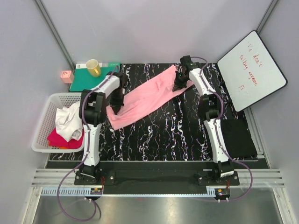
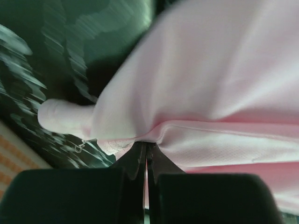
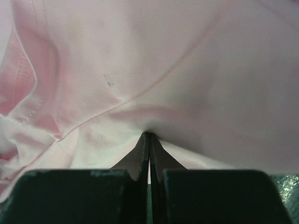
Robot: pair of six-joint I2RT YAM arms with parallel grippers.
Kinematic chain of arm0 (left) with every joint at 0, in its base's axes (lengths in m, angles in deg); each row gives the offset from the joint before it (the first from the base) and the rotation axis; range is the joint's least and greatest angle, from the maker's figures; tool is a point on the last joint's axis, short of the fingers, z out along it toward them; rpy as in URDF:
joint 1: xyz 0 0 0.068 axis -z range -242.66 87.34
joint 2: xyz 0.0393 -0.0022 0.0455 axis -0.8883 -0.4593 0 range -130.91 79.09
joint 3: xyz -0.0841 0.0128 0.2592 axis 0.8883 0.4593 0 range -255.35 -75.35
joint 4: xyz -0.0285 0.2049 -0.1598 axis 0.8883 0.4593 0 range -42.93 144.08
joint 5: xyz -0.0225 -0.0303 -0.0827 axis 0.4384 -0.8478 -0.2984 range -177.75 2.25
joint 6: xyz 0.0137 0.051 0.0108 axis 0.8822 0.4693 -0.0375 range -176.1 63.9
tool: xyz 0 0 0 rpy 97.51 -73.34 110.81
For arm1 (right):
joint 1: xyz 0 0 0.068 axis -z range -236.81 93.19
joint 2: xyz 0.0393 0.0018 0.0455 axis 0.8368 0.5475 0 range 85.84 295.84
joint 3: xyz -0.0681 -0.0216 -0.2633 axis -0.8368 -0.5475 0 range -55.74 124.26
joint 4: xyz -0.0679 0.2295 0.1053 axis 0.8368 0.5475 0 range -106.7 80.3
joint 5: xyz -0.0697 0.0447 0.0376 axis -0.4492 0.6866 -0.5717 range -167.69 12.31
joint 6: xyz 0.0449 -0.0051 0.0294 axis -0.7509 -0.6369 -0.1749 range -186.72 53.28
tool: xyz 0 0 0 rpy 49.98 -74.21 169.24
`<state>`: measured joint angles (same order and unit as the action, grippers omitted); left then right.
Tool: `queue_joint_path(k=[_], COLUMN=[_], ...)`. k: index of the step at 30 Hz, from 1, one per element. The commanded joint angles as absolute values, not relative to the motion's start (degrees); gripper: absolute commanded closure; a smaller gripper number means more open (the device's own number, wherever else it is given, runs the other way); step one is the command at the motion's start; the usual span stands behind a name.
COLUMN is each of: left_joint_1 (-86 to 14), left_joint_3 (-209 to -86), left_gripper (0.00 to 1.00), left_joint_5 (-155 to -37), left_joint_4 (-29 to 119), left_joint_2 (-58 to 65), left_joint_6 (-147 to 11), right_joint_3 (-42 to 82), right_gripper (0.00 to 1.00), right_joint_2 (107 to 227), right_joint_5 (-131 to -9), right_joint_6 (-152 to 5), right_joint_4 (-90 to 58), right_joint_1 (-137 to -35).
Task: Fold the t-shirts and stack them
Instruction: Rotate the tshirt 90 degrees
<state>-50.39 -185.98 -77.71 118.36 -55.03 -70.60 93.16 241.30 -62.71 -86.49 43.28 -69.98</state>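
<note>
The light pink t-shirt [image 1: 149, 98] stretches diagonally across the black marbled table between both grippers. My left gripper [image 1: 113, 108] is shut on its near-left end; the left wrist view shows the jaws pinching a fold of the pink t-shirt [image 2: 210, 93]. My right gripper [image 1: 180, 83] is shut on its far-right end; the right wrist view shows the pink t-shirt [image 3: 140, 60] pinched at the fingertips. The white t-shirt [image 1: 69, 120] and the magenta-red t-shirt [image 1: 60, 139] lie crumpled in the white basket [image 1: 42, 126] at the left.
A yellow cup [image 1: 93, 67] stands on a green mat [image 1: 84, 79] at the back left, beside a small pink box [image 1: 67, 76]. A whiteboard [image 1: 250, 70] leans at the back right. A black pad [image 1: 238, 137] lies at the right.
</note>
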Motion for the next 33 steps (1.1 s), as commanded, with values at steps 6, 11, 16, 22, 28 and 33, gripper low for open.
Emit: queue_joint_path(k=[6, 11, 16, 22, 28, 33], left_joint_1=[-30.1, -21.4, -22.3, -27.4, -28.6, -29.0], left_joint_3=[-176.2, -174.6, -172.9, -171.6, -172.5, -168.4], left_gripper=[1.0, 1.0, 1.0, 1.0, 1.0, 1.0], left_joint_5=[-103.7, -105.1, -94.1, -86.1, -87.3, -91.9], left_joint_4=[117.3, 116.6, 117.9, 116.7, 115.2, 111.1], left_joint_2=[-49.7, -47.0, -37.7, -30.4, -33.7, -33.0], left_joint_6=[-71.7, -72.8, -73.8, -73.9, -73.0, -74.7], right_joint_3=[101.1, 101.0, 99.1, 83.1, 56.8, 35.0], right_gripper=[1.0, 1.0, 1.0, 1.0, 1.0, 1.0], right_joint_2=[245.9, 245.8, 240.9, 227.4, 211.5, 195.5], right_joint_5=[-58.9, -55.4, -53.7, -49.0, -41.6, -40.8], right_joint_6=[-87.7, -88.0, -87.5, -86.8, -84.1, -83.0], right_joint_4=[38.0, 34.5, 33.6, 33.7, 35.6, 36.6], right_joint_1=[-69.6, -69.6, -69.6, -69.5, -70.6, -73.3])
